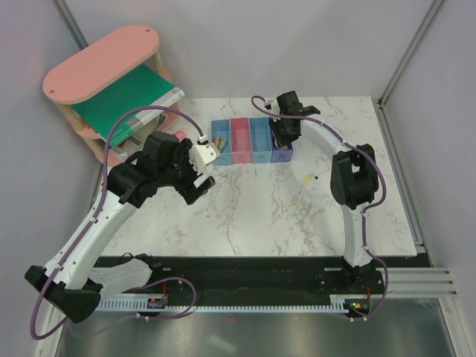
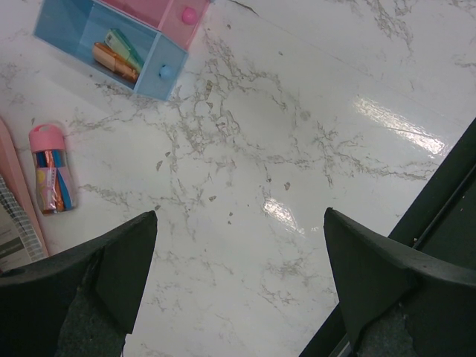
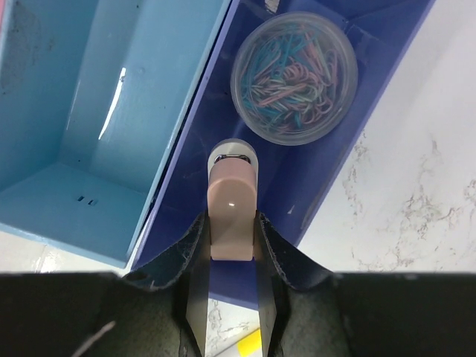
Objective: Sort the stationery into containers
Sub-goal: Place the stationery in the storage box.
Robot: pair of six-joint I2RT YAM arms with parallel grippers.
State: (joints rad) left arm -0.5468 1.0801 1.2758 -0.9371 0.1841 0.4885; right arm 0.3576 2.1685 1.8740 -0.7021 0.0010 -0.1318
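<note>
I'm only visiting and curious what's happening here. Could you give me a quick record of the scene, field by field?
Right gripper: shut on pink cylinder, over dark blue bin
Dark blue bin contents: tub of paper clips
Left gripper: open, empty, above table
End light blue bin: orange stick, green stick
Loose on table: pink-capped tube

Four oblong bins in one joined row: a light blue bin point(image 1: 221, 139), a pink bin point(image 1: 241, 139), a second light blue bin point(image 1: 260, 139) and a dark blue bin point(image 1: 282, 154). Two items in the first: one orange stick point(image 2: 115, 61), one mint-green capsule point(image 2: 123, 46). One round tub of paper clips point(image 3: 294, 76). One pink stubby cylinder point(image 3: 232, 212). One pink-capped clear tube point(image 2: 50, 169). One thin item on the tabletop point(image 1: 245, 216): a yellow-tipped pale stick point(image 1: 300, 201). One green book point(image 1: 123, 104), one pink shelf point(image 1: 100, 63).
</note>
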